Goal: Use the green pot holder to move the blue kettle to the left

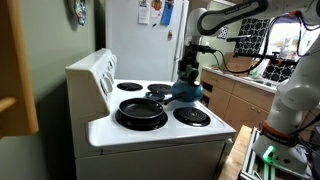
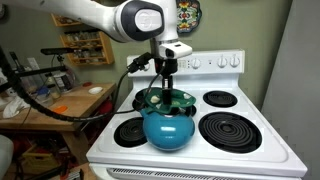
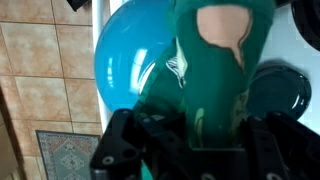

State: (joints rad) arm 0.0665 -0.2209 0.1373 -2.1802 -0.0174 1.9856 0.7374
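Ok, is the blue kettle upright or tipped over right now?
Upright. In both exterior views the blue kettle is level, handle topmost, with the green pot holder draped over the handle and held in the gripper.

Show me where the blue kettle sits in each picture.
Exterior view: blue kettle right of centre, beyond the black frying pan.
Exterior view: kettle bottom centre, at the stove's front.
Wrist view: kettle upper left, behind the green pot holder.
Shared landmark: the end effector directly above it.

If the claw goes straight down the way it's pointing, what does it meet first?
Probably the green pot holder right under the claw, then the blue kettle beneath it; depth is unclear.
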